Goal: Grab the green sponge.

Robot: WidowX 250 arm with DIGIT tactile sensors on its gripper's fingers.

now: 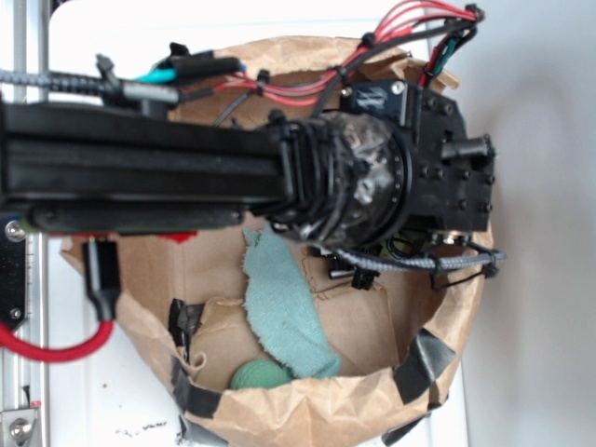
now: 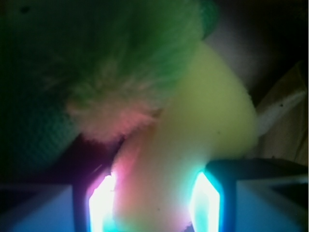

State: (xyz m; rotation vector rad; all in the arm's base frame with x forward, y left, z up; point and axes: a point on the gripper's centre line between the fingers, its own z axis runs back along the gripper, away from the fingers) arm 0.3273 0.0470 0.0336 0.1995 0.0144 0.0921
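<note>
1. The green sponge [image 2: 203, 121] sits right at the hand [image 2: 154, 198]. In the wrist view it is a smooth, pale yellow-green lump filling the gap between the two glowing fingers [image 2: 104, 203]. Both appear to press on its lower part, so I judge the hand pinched on it rather than spread
2. The grip is low on the lump and most of its rounded body bulges above the fingers. To do this step well, squeeze only until the foam gives, keep the lump centred between the pads, and lift straight up so it does not squirm out sideways
3. A fuzzy green thing [image 2: 120, 53] touches the sponge's upper left, and a darker knitted green patch [image 2: 29, 135] lies beside that. A slow rise should show whether either one drags along. The coloured glow distorts hues, so the sponge's true shade is hard to judge
4. In the exterior view the black arm [image 1: 372, 177] hangs over the upper right of a brown paper tub [image 1: 326, 405] and hides both the hand and the sponge
5. On the tub floor a teal cloth [image 1: 289, 317] runs from under the arm towards the rim, ending just beside a dark green ball [image 1: 259, 375]. Both are apart from the grasp point
6. Black tape [image 1: 424, 358] patches the paper wall, which stands close around the arm, so there is little room to swing sideways
7. The tub rests on a white surface [image 1: 93, 391] with a few dark specks. A metal rail [image 1: 28, 279] and a red cable [image 1: 56, 349] lie at the left, and the right side is plain pale grey
</note>
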